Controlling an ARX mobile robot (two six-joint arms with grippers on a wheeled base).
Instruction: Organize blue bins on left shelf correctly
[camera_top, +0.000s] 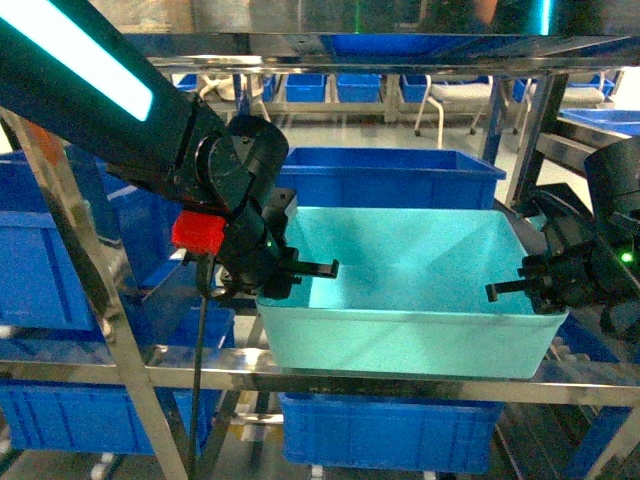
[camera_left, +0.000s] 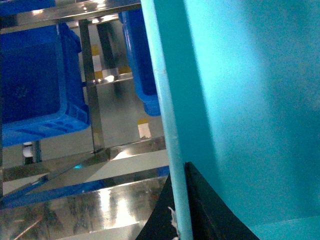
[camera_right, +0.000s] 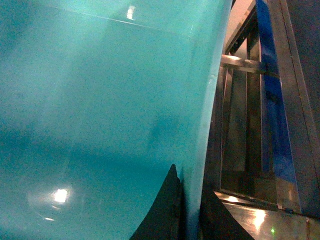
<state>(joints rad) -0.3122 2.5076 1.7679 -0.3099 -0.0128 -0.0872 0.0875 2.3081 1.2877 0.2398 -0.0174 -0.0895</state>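
While the steel shelf fills the whole head view, its front rail crossing the lower frame, dark blue crates sit behind, below and at the left edge. Centre frame, the turquoise bin is held up by the two grippers, in front of one dark crate. At centre left, the left gripper is clamped over the bin's left wall, one finger inside and one outside, as its wrist view shows. At right, the right gripper grips the right wall in the same manner.

My judgement: the bin could twist or slip if the two arms move unevenly, since each holds only a thin smooth wall; it might also catch on the rail or the crate behind. No brand, label or writing is readable.
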